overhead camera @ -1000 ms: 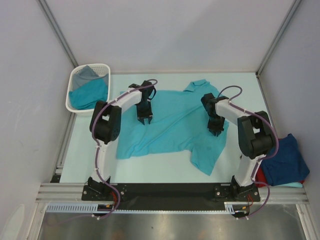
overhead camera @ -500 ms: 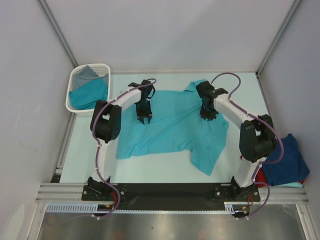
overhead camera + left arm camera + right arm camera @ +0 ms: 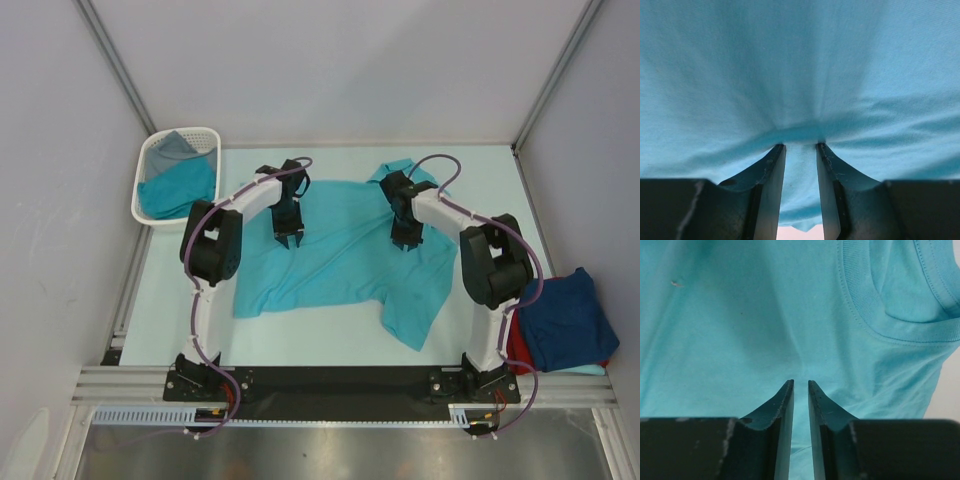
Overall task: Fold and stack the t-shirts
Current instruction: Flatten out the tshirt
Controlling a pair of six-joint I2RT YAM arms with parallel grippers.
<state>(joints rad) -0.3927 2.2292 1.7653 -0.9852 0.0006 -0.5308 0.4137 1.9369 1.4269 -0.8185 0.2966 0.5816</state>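
Observation:
A teal t-shirt (image 3: 340,255) lies spread and rumpled in the middle of the table, its collar (image 3: 398,170) at the far side. My left gripper (image 3: 288,240) stands on its left part. In the left wrist view that gripper (image 3: 800,146) is shut on a puckered fold of the teal cloth (image 3: 800,75). My right gripper (image 3: 405,243) is over the shirt just below the collar. In the right wrist view it (image 3: 801,382) has its jaws almost together with no cloth gathered between them; the ribbed collar (image 3: 860,305) is ahead to the right.
A white slotted basket (image 3: 205,135) at the far left holds a teal shirt (image 3: 178,190) and a grey one (image 3: 172,148). A navy shirt (image 3: 565,320) lies on a red one (image 3: 518,352) at the right edge. Grey walls enclose the table.
My right gripper has moved from the shirt's right side up and left towards the collar. The left gripper and the shirt's left part have stayed put.

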